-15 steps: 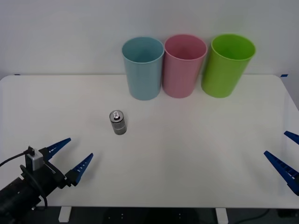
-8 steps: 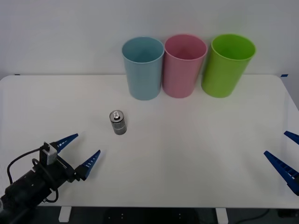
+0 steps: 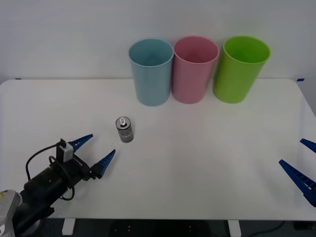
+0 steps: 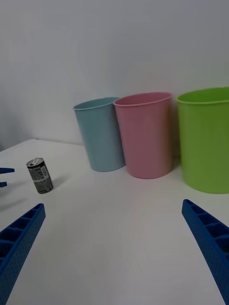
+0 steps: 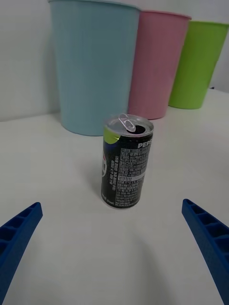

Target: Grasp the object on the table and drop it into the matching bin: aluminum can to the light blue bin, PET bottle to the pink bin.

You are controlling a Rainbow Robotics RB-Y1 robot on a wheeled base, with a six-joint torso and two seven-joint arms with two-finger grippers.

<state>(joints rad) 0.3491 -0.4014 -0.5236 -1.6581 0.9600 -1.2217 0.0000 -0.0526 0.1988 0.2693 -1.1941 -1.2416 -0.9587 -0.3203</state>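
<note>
The aluminum can point(image 3: 124, 129) stands upright on the white tabletop point(image 3: 197, 158), left of centre and well in front of the light blue bin point(image 3: 151, 72). That bin stands at the far edge, with the pink bin point(image 3: 194, 69) just beside it and a lime green bin point(image 3: 241, 68) further right. The can's pull tab is raised over an opened mouth, as the left wrist view shows.

The left pincer point(image 3: 95, 151) hangs low over the tabletop near the can, on its front-left side, fingers spread wide and pointing toward it, not touching. In the left wrist view the can point(image 5: 126, 162) sits between the two blue fingertips but further ahead, slightly off the middle line. The right pincer point(image 3: 302, 165) rests at the tabletop's right edge, also spread, well apart from everything.

The grasp is not yet made, so the risks lie in the approach. The can is small, light and narrow at the base; if one finger reaches it before the other, it will probably tip or skid away, and a toppled can would roll. Closing too high near the tapered rim could let it slip out. Later, a carry that is too low could knock the bin's rim, and a release off to the right could land it in the pink one.
</note>
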